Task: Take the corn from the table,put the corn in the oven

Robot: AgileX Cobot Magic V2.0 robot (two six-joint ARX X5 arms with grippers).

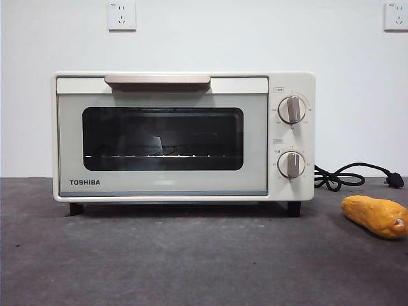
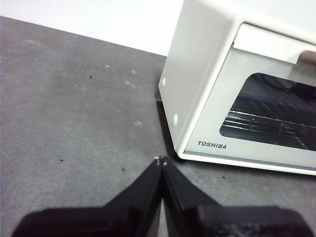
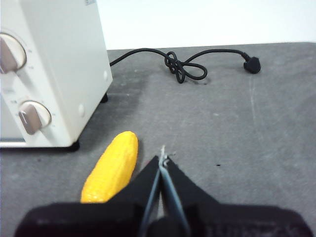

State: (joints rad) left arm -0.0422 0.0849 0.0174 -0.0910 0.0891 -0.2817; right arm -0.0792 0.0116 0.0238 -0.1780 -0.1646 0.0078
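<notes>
1. The oven [image 1: 183, 137] stands mid-table with its door closed, handle [image 1: 157, 79] along the door's top edge and two knobs [image 1: 292, 109] stacked on its right panel.
2. The corn [image 1: 376, 216] lies on the table [image 1: 191, 261], at about 4 o'clock from the oven in the front view, apart from the oven's right front foot and reaching close to the picture's right edge.
3. The cord [image 1: 347, 176] lies knotted behind the corn, at 3 o'clock from the oven, plug end well out from the oven.
4. The right gripper [image 3: 162, 160] hangs just beside the corn [image 3: 112, 168], jaws closed together and holding nothing; bare table stretches from it toward the cord [image 3: 185, 64].
5. The left gripper [image 2: 161, 161] sits off the oven's [image 2: 197, 74] left front corner, jaws shut and empty.
6. A wide strip of bare table runs along the oven's whole front.
</notes>
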